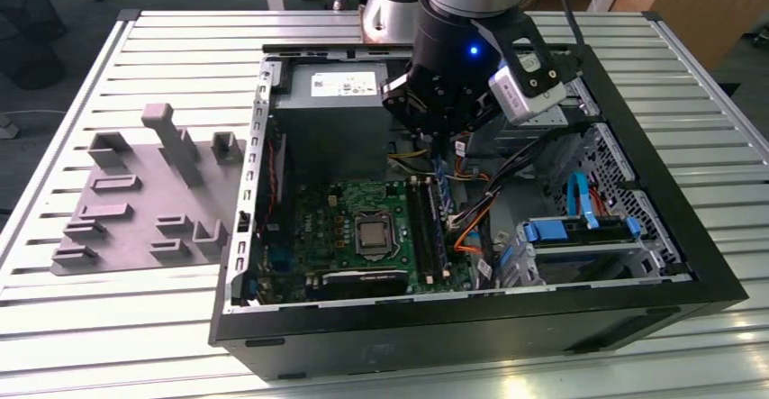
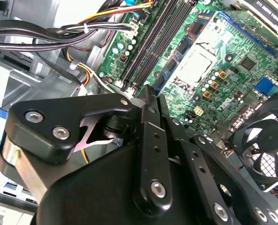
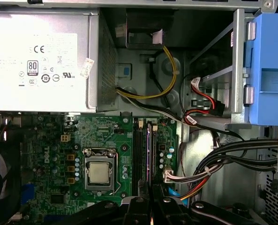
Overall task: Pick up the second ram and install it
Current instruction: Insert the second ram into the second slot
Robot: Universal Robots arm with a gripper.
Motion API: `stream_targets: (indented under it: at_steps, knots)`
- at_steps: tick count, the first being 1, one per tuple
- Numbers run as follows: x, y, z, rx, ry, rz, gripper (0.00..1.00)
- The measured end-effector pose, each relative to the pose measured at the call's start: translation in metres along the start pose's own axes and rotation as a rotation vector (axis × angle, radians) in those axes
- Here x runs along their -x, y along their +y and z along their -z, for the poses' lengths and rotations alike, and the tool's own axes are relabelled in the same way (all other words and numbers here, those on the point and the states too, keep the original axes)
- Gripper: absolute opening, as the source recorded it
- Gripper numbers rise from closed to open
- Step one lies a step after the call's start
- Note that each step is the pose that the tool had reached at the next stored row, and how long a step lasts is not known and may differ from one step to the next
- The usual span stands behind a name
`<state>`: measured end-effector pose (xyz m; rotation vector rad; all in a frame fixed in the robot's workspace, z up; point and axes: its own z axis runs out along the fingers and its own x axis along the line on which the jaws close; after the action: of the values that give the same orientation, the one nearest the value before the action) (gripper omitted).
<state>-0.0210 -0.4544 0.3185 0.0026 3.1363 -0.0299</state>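
One arm works inside the open computer case (image 1: 673,264), its gripper (image 1: 451,138) hanging just beside the grey power supply (image 1: 342,84), on the exterior view's right of it. The jaws are drawn close together on a thin dark strip seen edge-on in the first wrist view. This looks to be the second ram (image 3: 149,154), held over the long black memory slots (image 3: 138,154) that start just past the power supply's edge. How many slots lie side by side cannot be told for sure.

Bundled cables (image 3: 232,154) in black, yellow, red and orange crowd the space near the slots, on the side away from the processor socket (image 3: 100,169). One socket sits on the green motherboard (image 3: 49,154), beside the power supply. One black fan (image 2: 265,150) shows in the second wrist view, past the gripper's linkage (image 2: 148,91). One blue drive bracket (image 3: 270,70) stands well apart from the power supply, across the cable gap.

Outside the case, to the exterior view's left of the power supply, one grey plate of holder blocks (image 1: 144,201) rests on the slatted table (image 1: 121,327).
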Motion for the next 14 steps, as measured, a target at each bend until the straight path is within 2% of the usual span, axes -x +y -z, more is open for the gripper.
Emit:
stream_targets:
  at_steps: [9, 14]
  knots:
    - [-0.0001, 0.0, -0.0005, 0.0003, 0.0, 0.0, 0.14]
    - [-0.0004, -0.0002, -0.009, 0.0, 0.0001, -0.006, 0.14]
